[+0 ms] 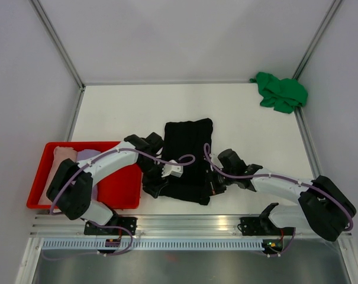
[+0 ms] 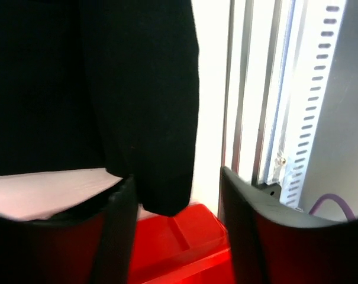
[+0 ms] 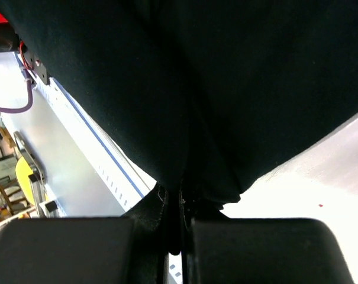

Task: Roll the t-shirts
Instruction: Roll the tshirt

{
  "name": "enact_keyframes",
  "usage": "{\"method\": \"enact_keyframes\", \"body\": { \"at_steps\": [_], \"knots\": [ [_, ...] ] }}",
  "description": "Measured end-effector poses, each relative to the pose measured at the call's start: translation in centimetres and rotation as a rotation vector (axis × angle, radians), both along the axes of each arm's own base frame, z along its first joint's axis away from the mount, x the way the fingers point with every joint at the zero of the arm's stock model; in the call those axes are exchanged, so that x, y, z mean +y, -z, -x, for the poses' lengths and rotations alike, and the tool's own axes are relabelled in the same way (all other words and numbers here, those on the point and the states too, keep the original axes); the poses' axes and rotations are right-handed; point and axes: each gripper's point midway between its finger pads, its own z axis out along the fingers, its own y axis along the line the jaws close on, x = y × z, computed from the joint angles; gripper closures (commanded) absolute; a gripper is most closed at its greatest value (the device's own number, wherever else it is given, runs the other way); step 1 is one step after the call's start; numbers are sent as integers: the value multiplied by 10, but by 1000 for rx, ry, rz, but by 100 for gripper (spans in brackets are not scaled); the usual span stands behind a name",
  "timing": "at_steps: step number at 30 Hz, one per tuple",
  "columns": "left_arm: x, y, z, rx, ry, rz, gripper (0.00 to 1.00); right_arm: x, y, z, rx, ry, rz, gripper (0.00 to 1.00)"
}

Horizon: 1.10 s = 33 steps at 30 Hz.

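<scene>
The black t-shirt [image 1: 187, 157] lies folded in a long strip at the table's middle, its near end lifted between my two grippers. My left gripper [image 1: 155, 181] is at its near left corner. In the left wrist view this gripper [image 2: 177, 177] is open, and the black corner [image 2: 149, 118] hangs between the jaws beside the left finger [image 2: 116, 225]. My right gripper [image 1: 213, 183] is at the near right corner. In the right wrist view it [image 3: 180, 195] is shut on a fold of the black t-shirt [image 3: 226, 89]. A bright green t-shirt [image 1: 280, 92] lies crumpled at the far right corner.
A red tray [image 1: 116, 189] stands at the near left, under my left arm, and holds a pale pink t-shirt [image 1: 60, 163] and a lilac one [image 1: 87, 157]. The tray also shows under the left gripper [image 2: 190, 236]. An aluminium rail [image 1: 184, 225] runs along the near edge. Grey walls close in the table.
</scene>
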Motion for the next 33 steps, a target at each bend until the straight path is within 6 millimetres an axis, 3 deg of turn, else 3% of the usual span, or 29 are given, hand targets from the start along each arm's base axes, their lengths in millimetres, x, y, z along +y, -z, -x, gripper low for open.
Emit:
{"method": "enact_keyframes", "body": {
  "at_steps": [1, 3, 6, 7, 13, 19, 25, 28, 30, 32, 33],
  "knots": [
    [-1, 0, -1, 1, -13, -3, 63, 0, 0, -2, 2, -4, -1, 96],
    [-3, 4, -5, -1, -39, -12, 85, -1, 0, -3, 8, -17, 1, 91],
    [-4, 15, -12, 8, -62, -39, 97, -3, 0, -7, 14, -31, 11, 80],
    [-3, 20, -14, 17, -72, -50, 98, -5, -1, -9, 15, -34, 13, 74],
    [1, 32, -29, 40, -118, -76, 98, -21, 2, -31, 21, 11, 32, 64],
    [4, 39, -32, 61, -135, -94, 98, -39, 6, -49, 26, 100, 62, 64],
    [3, 42, -35, 81, -157, -119, 96, -58, 12, -53, 22, 155, 141, 70],
    [2, 41, -38, 77, -170, -127, 95, -62, -2, -59, -34, 171, 161, 85],
    [1, 40, -40, 75, -177, -129, 95, -59, -21, -67, -115, 177, 151, 87],
    [1, 40, -40, 75, -181, -132, 95, -49, -41, -70, -203, 164, 111, 83],
    [1, 40, -40, 77, -183, -133, 95, -43, -51, -67, -239, 151, 84, 72]
  ]
}}
